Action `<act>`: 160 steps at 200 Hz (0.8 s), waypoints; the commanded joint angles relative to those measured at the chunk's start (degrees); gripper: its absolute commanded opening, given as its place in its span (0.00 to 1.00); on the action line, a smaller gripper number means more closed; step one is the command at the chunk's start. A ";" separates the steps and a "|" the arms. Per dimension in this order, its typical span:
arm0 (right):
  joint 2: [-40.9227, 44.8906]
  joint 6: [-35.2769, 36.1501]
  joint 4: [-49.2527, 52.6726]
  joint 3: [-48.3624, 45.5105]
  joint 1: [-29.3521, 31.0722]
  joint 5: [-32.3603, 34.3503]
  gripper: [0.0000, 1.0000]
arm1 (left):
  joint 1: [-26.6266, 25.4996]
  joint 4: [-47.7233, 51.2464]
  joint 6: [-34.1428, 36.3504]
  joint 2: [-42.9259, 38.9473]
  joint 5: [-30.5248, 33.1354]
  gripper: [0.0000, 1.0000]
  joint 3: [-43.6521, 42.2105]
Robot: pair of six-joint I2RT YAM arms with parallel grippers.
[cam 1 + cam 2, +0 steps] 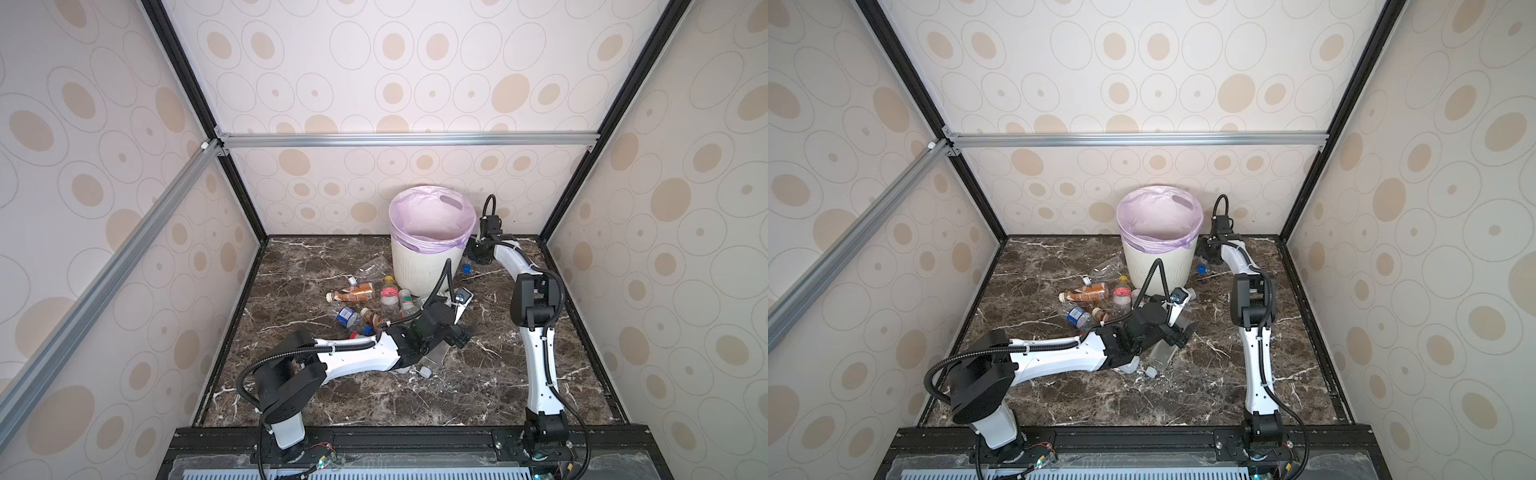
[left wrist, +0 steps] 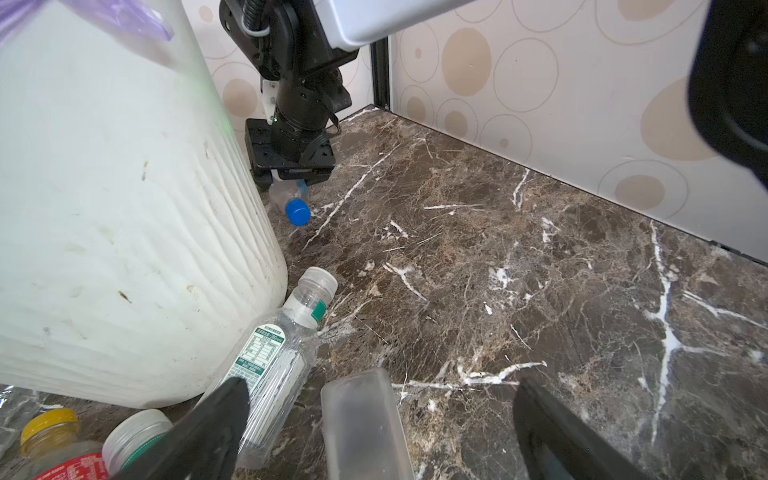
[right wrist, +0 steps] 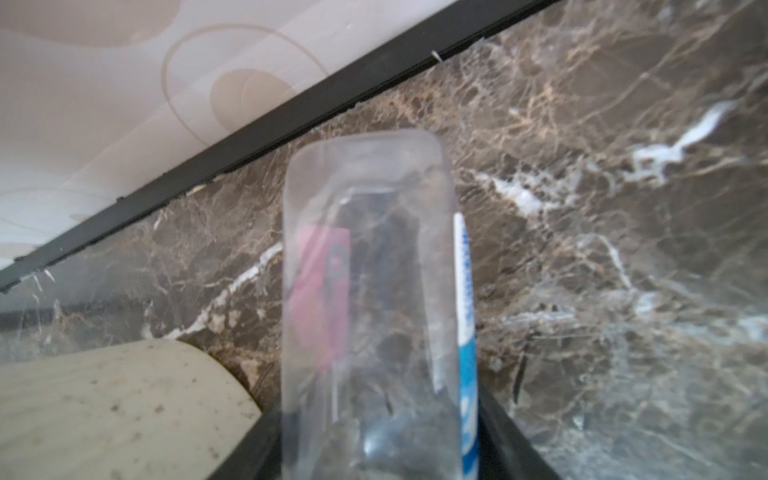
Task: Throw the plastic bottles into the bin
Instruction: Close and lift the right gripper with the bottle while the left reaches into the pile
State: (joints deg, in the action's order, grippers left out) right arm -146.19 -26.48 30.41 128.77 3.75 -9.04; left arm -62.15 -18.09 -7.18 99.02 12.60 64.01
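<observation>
Clamping low beside the bin, the right pincer (image 2: 291,176) has both jaws pressed against the flanks of a clear blue-capped bottle (image 2: 296,205). The bottle lies on the marble bench (image 1: 457,395), just beside the bin (image 1: 415,266), and the cap pokes out past the jaws. It looks empty and thin-walled, so I reckon it's very light, springy and slick. Squeeze too hard and the wall will buckle; too soft and it may squirt out. The hold seems to sit near the shoulder, which I'd judge the stiffest place to take it. The bin stands far taller than the bottle, so the lift will need to clear that lilac liner (image 1: 432,243) on the rim.

Over to the left pincer (image 2: 380,384): jaws spread wide, gripping nothing, with a frosted bottle (image 2: 361,424) lying between its fingers (image 2: 216,415). That one looks squarer, so its flat sides should give the pads a better seat. A green-labelled bottle (image 2: 274,357) rests against the bin's foot, close by one finger.

Further out, in front of the bin, the pile waits: a brown-orange bottle (image 1: 353,294), a red-labelled bottle (image 1: 389,293) and a blue-labelled bottle (image 1: 345,316), all lying down. From above, no bottle shows inside the liner.
</observation>
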 commanded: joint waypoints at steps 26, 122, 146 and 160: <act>4.24 0.47 0.21 -5.82 -0.55 -0.84 0.47 | -0.65 0.88 0.38 -0.62 1.03 0.99 1.53; 22.28 -0.78 -10.56 -35.32 -2.35 -2.99 0.47 | -0.62 3.22 -4.66 -2.98 2.24 0.99 -0.81; 26.48 -0.60 -12.51 -42.10 -2.43 -3.27 0.47 | -0.62 3.82 -5.41 -3.55 2.11 0.99 -0.89; 29.11 -0.51 -13.29 -45.78 -2.43 -3.18 0.47 | -0.64 4.78 -6.09 -3.33 2.52 0.99 -0.07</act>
State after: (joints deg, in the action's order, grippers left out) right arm -121.67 -26.74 18.83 88.09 1.48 -11.97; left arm -62.17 -15.20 -11.22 97.56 13.89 62.89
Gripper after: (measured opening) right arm 0.482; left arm 0.992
